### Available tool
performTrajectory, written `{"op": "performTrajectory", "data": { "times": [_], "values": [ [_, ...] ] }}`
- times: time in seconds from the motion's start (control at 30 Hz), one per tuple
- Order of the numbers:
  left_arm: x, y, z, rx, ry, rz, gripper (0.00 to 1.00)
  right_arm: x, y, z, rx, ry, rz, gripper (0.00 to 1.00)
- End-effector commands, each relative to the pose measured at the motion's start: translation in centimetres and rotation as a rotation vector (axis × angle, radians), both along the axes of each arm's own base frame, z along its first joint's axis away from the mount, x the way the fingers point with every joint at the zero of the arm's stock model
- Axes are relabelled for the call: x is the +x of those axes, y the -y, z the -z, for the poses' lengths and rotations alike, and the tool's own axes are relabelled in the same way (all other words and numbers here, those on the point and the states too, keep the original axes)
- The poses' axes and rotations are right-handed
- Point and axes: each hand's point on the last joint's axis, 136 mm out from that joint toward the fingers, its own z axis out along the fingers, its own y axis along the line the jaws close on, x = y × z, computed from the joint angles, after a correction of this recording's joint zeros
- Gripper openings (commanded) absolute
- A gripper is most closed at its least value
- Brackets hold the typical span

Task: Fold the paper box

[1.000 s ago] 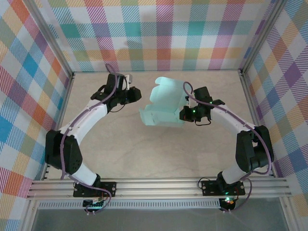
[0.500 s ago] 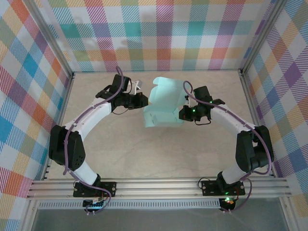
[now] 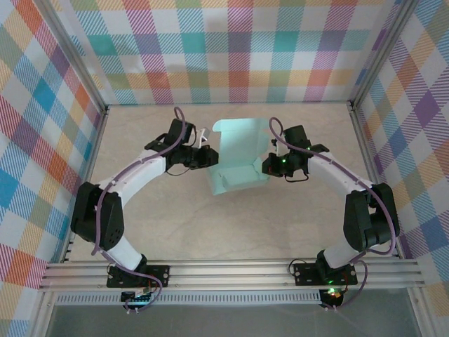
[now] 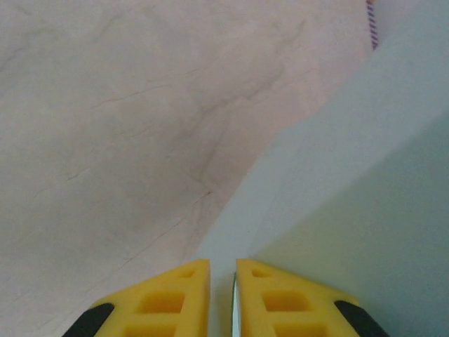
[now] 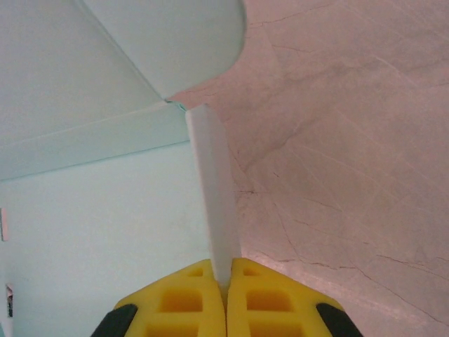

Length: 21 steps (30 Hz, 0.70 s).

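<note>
A pale, marbled table sits inside plaid walls of many colours, with aluminium rails along the near edge.

From the left, the left arm curves in toward the middle of the table. The left gripper is at the left edge of the paper box. In the left wrist view its yellow fingers stand almost together, with a thin edge of the mint card between them. It looks pinched there, though the contact is hard to judge.

The paper box is in the middle of the table, a little toward the far wall, between the two grippers. Its long axis runs front to back across the table, with the right side swung slightly away from the arms. A broad panel lies on the far side and a low, partly folded front part is nearest the arms. A rounded flap shows at its right side in the right wrist view.

On the right, the right gripper is clamped on a narrow flap at the box's right side, which is seen edge-on and runs straight out from between the fingers. The right arm bends back to its base.
</note>
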Motion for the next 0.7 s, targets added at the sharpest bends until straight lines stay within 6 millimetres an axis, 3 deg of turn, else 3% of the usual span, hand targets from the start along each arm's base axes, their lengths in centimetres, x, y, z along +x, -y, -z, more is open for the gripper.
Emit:
{"op": "performTrajectory", "data": {
  "times": [0.0, 0.2, 0.5, 0.67],
  "values": [
    [-0.5, -1.3, -2.6, -0.021, 0.058, -0.064, 0.17, 1.4, -0.2, -1.9, 0.06, 0.05, 0.046, 0.0],
    [-0.9, -1.2, -2.4, -0.034, 0.017, -0.045, 0.16, 1.5, -0.2, -1.7, 0.059, 0.043, 0.048, 0.0],
    [-1.7, 0.3, -2.8, -0.122, -0.075, -0.032, 0.31, 1.5, 0.3, -0.7, 0.025, 0.025, 0.068, 0.0],
    [-2.8, 0.8, -2.7, -0.141, -0.141, -0.046, 0.32, 1.7, 0.2, -0.3, 0.024, 0.011, 0.076, 0.0]
  ]
}}
